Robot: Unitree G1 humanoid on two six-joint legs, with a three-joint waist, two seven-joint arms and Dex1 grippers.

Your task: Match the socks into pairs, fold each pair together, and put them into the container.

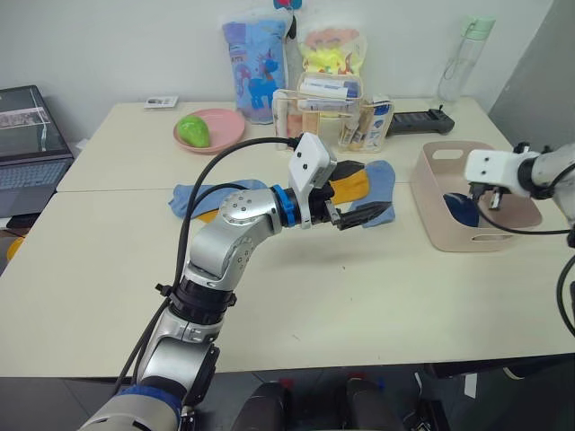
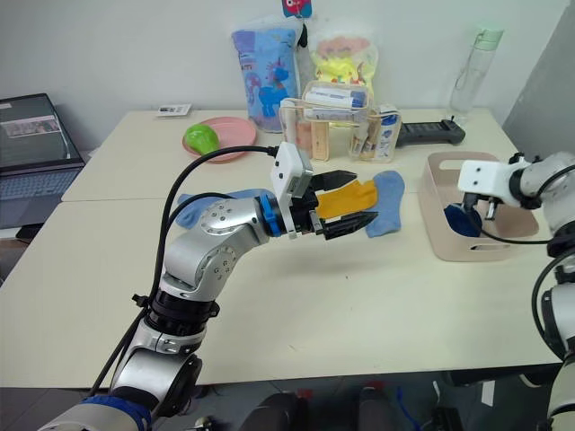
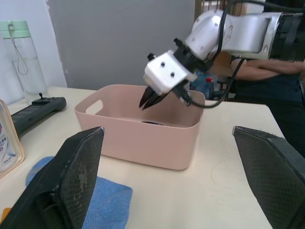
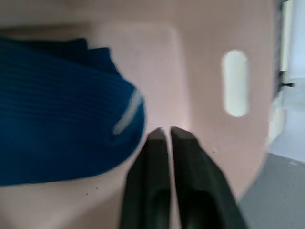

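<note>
With navy socks (image 4: 57,109) binned (image 1: 431,166), closed empty right pincer (image 4: 164,136) should lift clear; left pincer (image 2: 346,215) gapes, empty.

Silver-grey jointed arms are wearing blue rings and white wrist blocks (black cables looping behind), ending in black-fingered left hand (image 1: 346,215).

Near half of the table (image 1: 359,314) lies bare; socks (image 1: 373,184) and organizer (image 1: 328,112) crowd the far middle, bin (image 1: 449,224) blocks the right.
</note>
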